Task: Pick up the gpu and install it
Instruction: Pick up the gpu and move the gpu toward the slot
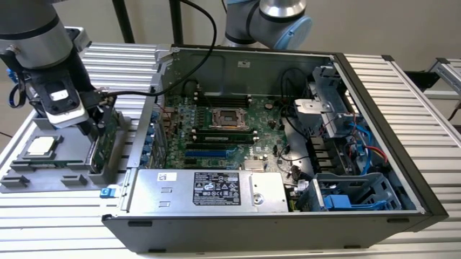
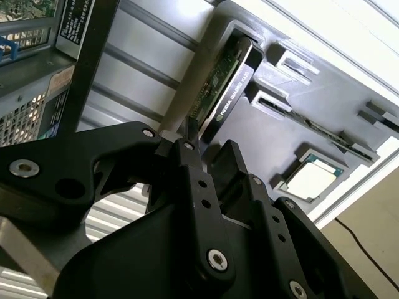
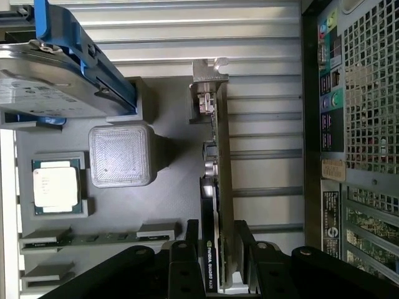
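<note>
The gripper (image 3: 217, 232) was held open astride the gpu (image 3: 222, 156). It was stood upright in a gray tray (image 3: 168, 199).

A short line of white lettering runs along the black cooler edge of the gpu (image 3: 209, 265), seen in both wrist views. In the exterior view, a large black label (image 1: 216, 188) with white print and small marks lies on the power supply (image 1: 266, 197), at six o'clock in the case (image 1: 381, 108); a smaller sticker (image 1: 167, 176) sits at the label's nine o'clock. Another small sticker (image 1: 245, 63) is on the case wall at twelve o'clock. The processor (image 3: 55, 187) lid bears faint print, too small to read.
</note>
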`<state>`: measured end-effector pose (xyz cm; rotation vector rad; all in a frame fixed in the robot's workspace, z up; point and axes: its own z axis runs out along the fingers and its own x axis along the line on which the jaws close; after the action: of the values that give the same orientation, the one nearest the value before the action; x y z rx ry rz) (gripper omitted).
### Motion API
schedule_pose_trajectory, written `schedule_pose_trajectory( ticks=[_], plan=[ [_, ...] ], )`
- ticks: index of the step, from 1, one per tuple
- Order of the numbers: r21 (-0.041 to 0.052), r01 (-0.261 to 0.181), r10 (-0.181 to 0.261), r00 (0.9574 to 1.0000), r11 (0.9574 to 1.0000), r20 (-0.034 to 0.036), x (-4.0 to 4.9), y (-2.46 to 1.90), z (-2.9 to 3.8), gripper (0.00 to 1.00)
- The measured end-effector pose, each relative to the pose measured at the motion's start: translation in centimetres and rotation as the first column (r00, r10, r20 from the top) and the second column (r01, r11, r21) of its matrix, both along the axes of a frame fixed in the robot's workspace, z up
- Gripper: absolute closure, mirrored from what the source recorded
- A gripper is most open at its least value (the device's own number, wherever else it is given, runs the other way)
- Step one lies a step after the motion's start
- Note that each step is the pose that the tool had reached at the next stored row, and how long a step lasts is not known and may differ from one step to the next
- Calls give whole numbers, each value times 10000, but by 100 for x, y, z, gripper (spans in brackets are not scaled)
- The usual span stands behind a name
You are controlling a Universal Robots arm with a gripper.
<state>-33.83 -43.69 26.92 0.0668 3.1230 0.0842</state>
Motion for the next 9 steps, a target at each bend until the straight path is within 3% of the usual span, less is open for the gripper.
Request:
schedule_pose_trajectory(
  ticks=[9],
  plan=[
    [0, 0, 0, 10000, 10000, 0, 0, 0, -49, 0]
  ],
)
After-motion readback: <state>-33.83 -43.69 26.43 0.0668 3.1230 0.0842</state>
